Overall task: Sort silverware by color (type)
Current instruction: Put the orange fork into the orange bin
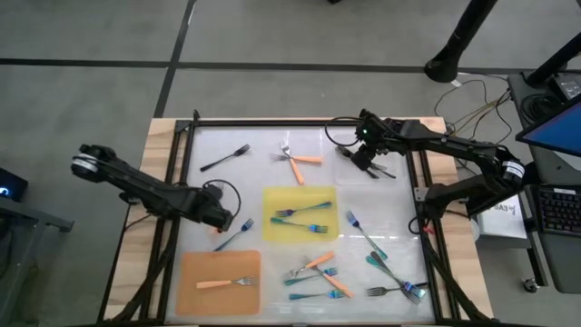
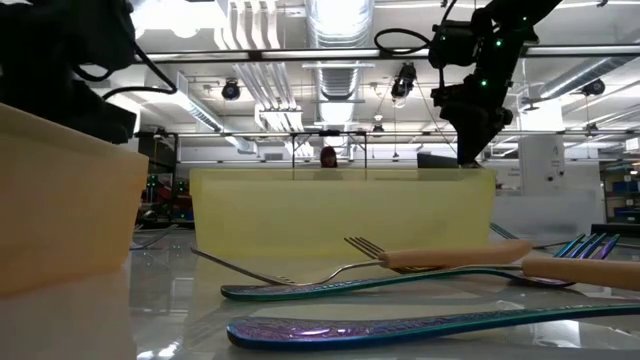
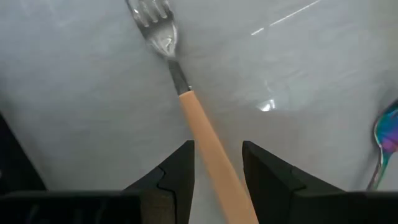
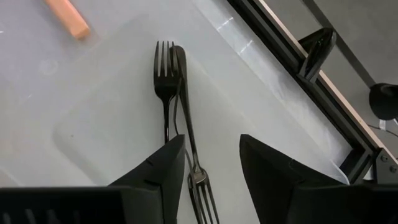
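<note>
An orange-handled fork (image 3: 199,127) lies on the white table. My left gripper (image 3: 217,149) is open above it, pointing steeply down, with one finger on either side of the handle and a gap showing on both sides. In the high view this gripper (image 1: 221,222) stands just beyond the orange mat (image 1: 195,268), which carries one orange fork (image 1: 227,282). My right gripper (image 4: 211,155) hangs open above two dark forks (image 4: 180,106) lying side by side, heads opposite, at the far right (image 1: 379,167). Blue forks (image 1: 304,218) lie on the yellow mat (image 1: 272,195).
A blue fork (image 1: 238,232) lies just right of my left gripper. Farther off are two crossed orange forks (image 1: 298,162), a dark fork (image 1: 225,157), a mixed pile (image 1: 318,272) at the near side, and more forks (image 1: 368,238) on the right. Black frame rails (image 1: 419,195) border the table.
</note>
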Controlling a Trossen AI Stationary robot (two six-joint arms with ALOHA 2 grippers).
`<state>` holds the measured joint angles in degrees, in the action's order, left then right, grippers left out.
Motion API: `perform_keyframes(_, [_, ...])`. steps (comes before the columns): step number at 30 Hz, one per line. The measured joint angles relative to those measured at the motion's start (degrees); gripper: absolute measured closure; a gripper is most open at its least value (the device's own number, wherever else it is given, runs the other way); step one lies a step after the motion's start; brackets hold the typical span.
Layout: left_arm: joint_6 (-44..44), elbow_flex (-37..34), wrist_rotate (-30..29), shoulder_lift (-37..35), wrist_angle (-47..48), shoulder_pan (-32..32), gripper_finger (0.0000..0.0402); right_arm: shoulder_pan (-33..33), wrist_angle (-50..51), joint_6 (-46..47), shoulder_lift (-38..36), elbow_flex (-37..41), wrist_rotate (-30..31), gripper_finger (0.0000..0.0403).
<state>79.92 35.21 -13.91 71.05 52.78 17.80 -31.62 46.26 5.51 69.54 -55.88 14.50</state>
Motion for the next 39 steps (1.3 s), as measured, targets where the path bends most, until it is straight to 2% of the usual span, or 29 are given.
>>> perform_keyframes(10, [0.16,-1.01,0.43,3.89,-0.59,-0.39,0.0287,0.0,0.0,0.01,0.0,0.02,0.0,0.0264])
perform_keyframes(14, [0.27,-2.02,3.23,5.28,-4.05,-0.57,0.0287,0.0,0.0,-0.02,0.0,0.04,0.0,0.0263])
perform_keyframes(20, [0.79,-3.25,3.59,6.72,-6.42,-0.55,0.0288,0.0,0.0,-0.01,0.0,0.04,0.0,0.0259])
perform_keyframes(23, [0.09,-2.96,3.58,7.04,-6.39,-0.56,0.0304,0.0,0.15,0.05,0.0,0.04,0.0,0.0262])
perform_keyframes(29, [-1.71,-1.56,2.91,6.86,-5.75,-0.63,0.0369,0.0,0.33,0.93,0.0,0.07,0.0,0.0272])
perform_keyframes(39, [-3.79,3.28,-1.95,6.8,-3.77,-0.76,0.0369,0.0,1.6,0.95,0.0,0.07,0.0,0.0273])
